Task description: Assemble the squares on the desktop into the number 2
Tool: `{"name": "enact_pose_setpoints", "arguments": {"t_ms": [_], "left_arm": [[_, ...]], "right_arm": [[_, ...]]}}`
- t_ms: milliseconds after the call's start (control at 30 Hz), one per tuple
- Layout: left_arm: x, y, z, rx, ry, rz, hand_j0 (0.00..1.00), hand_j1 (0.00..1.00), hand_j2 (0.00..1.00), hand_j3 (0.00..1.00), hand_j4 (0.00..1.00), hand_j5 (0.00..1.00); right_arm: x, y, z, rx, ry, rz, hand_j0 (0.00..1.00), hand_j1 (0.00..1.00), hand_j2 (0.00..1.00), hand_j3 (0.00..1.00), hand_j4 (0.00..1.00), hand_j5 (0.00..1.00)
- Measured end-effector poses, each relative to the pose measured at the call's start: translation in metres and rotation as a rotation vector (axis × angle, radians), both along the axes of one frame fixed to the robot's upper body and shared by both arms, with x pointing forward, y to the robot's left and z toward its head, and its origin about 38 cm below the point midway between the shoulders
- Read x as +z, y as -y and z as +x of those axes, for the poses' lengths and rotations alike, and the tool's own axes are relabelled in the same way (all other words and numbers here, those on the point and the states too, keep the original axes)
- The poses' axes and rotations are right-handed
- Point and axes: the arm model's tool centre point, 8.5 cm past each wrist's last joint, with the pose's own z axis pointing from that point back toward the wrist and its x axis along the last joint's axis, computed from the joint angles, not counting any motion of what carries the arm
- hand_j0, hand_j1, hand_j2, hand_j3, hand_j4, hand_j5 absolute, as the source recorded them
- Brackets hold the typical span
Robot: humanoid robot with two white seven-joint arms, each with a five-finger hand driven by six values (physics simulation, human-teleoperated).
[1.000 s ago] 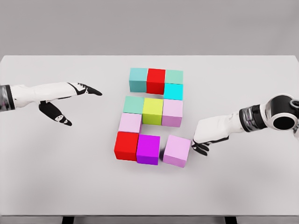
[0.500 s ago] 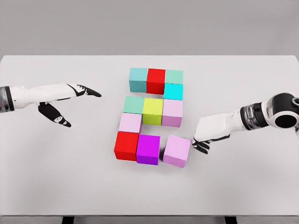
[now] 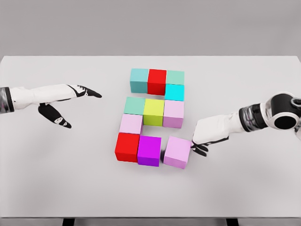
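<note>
Coloured cubes form a figure in the middle of the white table [image 3: 70,183]. Top row: teal cube [image 3: 139,79], red cube [image 3: 157,81], green cube [image 3: 175,77]. A cyan cube [image 3: 174,92] sits under the green one. Middle row: green cube [image 3: 135,105], yellow cube [image 3: 154,111], pink cube [image 3: 173,113]. Below lie a pink cube [image 3: 130,124], a red cube [image 3: 128,147] and a magenta cube [image 3: 149,150]. A lilac cube [image 3: 178,151] lies slightly turned, a small gap right of the magenta one. My right hand [image 3: 201,143] touches its right side, fingers curled, not grasping. My left hand [image 3: 70,101] hovers open at the left.
The table's front edge [image 3: 150,217] runs along the bottom of the view, with dark legs below it. A plain grey wall lies behind the far edge.
My right hand has slid a little to the left against the lilac cube, nudging it slightly toward the magenta cube. The left hand has barely moved.
</note>
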Motion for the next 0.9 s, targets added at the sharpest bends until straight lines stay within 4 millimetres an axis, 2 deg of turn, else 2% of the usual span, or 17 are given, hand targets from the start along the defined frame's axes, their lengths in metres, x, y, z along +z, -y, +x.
{"name": "enact_pose_setpoints", "arguments": {"t_ms": [900], "left_arm": [[0.001, -0.002, 0.0, 0.006, 0.004, -0.005, 1.0, 1.0, 1.0, 1.0, 1.0, 1.0]], "right_arm": [[0.002, -0.012, 0.001, 0.024, 0.006, 0.014, 0.21, 0.21, 0.21, 0.21, 0.21, 0.21]]}}
